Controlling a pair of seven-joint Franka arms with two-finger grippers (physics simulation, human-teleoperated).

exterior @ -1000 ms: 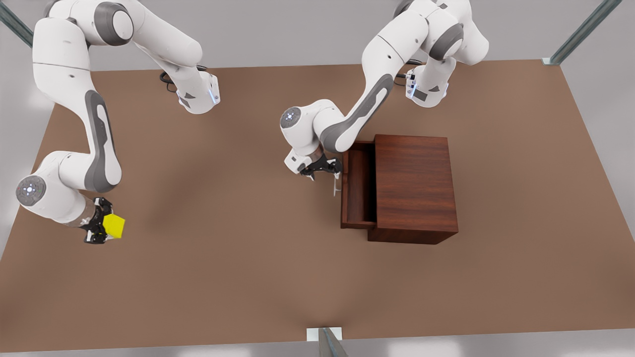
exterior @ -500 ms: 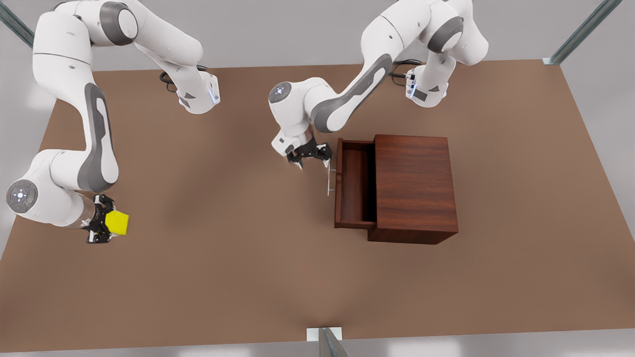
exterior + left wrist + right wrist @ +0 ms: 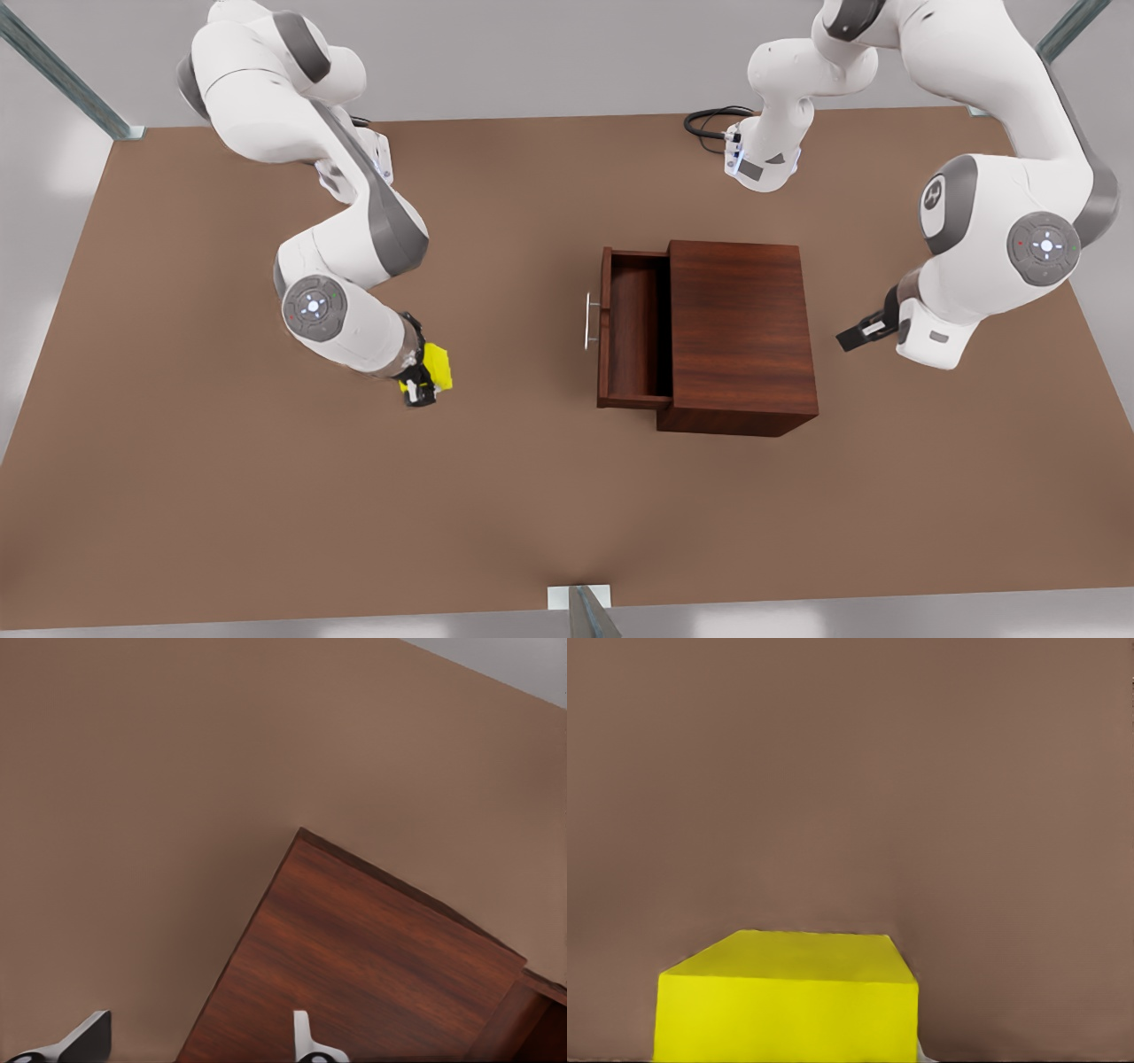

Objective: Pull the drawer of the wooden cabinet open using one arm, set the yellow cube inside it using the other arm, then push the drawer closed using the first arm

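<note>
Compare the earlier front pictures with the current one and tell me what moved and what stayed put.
The right hand, shut on the yellow cube, carried it from near the table's edge on the front view's left toward the drawer. The left hand left the handle and swung past the wooden cabinet to its far side, fingers open. The drawer slid slightly farther out early on. The cabinet stayed put.

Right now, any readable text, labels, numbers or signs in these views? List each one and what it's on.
None readable.
The wooden cabinet, its open drawer and the yellow cube carry no markings.
The table is plain brown.
Arm joint caps in the front view show small lights and a pale emblem, not legible text.
The right gripper holding the cube and the left gripper beside the cabinet bear no labels.
</note>
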